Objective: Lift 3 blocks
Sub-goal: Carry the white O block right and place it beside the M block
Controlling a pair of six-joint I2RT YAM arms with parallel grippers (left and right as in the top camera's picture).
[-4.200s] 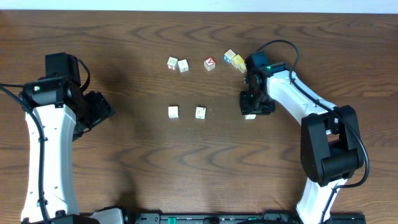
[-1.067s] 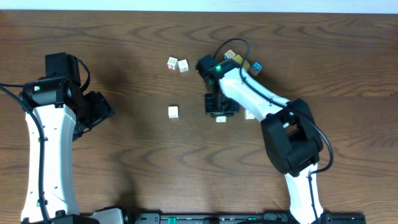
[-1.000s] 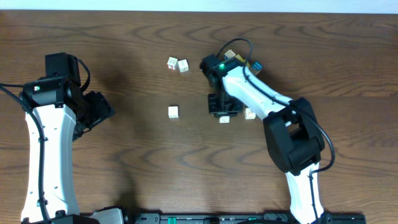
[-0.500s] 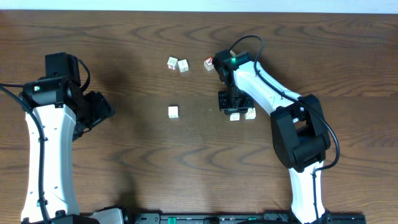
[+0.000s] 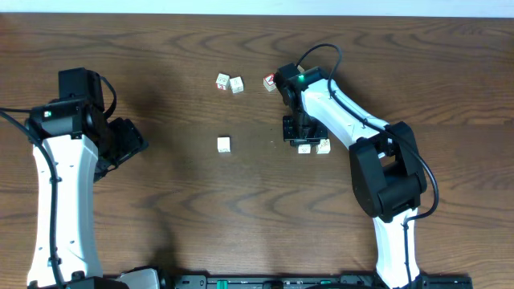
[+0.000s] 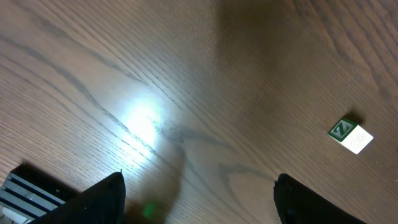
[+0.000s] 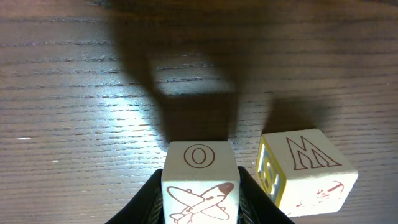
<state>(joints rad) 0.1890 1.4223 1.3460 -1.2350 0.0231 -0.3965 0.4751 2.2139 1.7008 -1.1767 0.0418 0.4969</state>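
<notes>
Seen from overhead, the right gripper [image 5: 301,138] stands near the middle of the table [image 5: 241,225], a little toward the far edge, with its jaws closed on the O block [image 5: 304,148]. The M block [image 5: 324,146] lies just beside it on the right-edge side. The third block [image 5: 224,144] sits alone, well apart toward the left edge. Three more cubes lie in a loose row nearer the far edge, among them a red-faced cube [image 5: 270,81]. The left gripper [image 5: 132,143] hangs near the left edge with nothing under it. In the left wrist view its fingers [image 6: 102,199] are spread wide over bare wood, and a green-Z cube [image 6: 350,134] lies off toward the right; it may be the lone third block, but that cannot be settled. In the right wrist view the fingers [image 7: 152,202] press the two side faces of the O block, with an aeroplane face uppermost and its O face on another side. The M block sits a narrow gap away, turned slightly askew. Whether the held block is clear of the wood cannot be told. These blocks look light, rigid and smooth-faced, unlikely to break. They are best pinched squarely on opposite flat faces, since a grip across corners would likely let one twist out.
</notes>
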